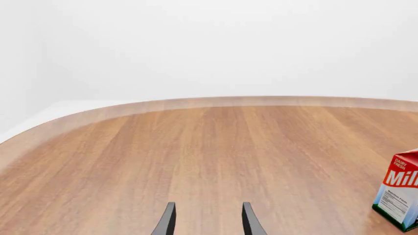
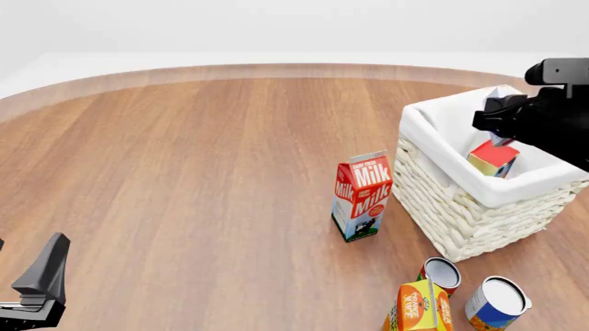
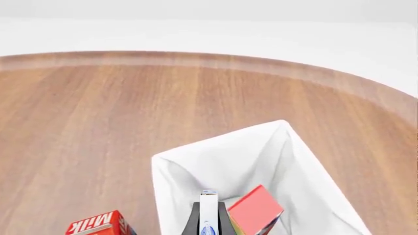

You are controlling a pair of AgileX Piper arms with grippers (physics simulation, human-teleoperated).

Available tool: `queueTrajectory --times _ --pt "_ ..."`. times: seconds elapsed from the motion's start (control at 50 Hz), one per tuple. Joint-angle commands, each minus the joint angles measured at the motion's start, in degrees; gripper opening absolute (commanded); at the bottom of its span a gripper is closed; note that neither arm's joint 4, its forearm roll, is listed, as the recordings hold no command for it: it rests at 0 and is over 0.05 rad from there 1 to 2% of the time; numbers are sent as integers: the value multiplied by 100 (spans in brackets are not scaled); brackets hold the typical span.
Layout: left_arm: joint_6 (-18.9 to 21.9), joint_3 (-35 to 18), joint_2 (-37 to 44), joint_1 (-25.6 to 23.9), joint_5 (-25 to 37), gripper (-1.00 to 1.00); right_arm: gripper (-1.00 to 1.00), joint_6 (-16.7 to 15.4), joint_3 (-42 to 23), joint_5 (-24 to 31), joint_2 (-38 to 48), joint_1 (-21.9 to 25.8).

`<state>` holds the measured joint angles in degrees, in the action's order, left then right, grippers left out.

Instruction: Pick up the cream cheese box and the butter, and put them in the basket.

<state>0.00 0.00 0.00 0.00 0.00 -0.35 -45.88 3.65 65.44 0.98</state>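
cream cheese box: the small flat white and pale blue-grey carton point(image 3: 208, 211) sits edge-on between the fingers of the right end effector point(image 3: 209, 218), hanging over the open top of the basket; in the front view only a pale corner pokes out above the arm.

butter: the red-and-orange rectangular carton with a yellow side point(image 2: 492, 158) is already inside the basket, tilted against the liner; the right wrist view shows it just beside the held box.

basket: big square whitish woven wicker basket with a white cloth liner folded over the rim point(image 2: 432, 134). As far as I can see, the butter is the only thing resting in it.

step: looks like the drop-off of the second item. Next move, I'd guess, is lowering a bit and letting the fingers part so the box lands next to the butter.

right end effector: clamped on the cream cheese box.

left end effector point(image 1: 207, 220): fingers spread, nothing between them, low over bare wooden table point(image 2: 184, 172), well apart from everything.

other stuff: red gabled milk carton point(image 2: 361, 195) stands by the basket's left side; an orange juice carton point(image 2: 418, 307) and two round tins point(image 2: 497, 302) sit nearer the camera.
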Motion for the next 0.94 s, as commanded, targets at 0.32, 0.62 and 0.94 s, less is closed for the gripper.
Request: queueTrajectory --times 0.32,0.62,0.94 --pt "0 0 0 0 0 100 100 -85 -10 -150 -48 -111" --pt "0 0 0 0 0 100 100 -65 -33 -41 -179 98" --pt "0 0 0 0 0 100 100 -85 -1145 1249 -1398 1056"
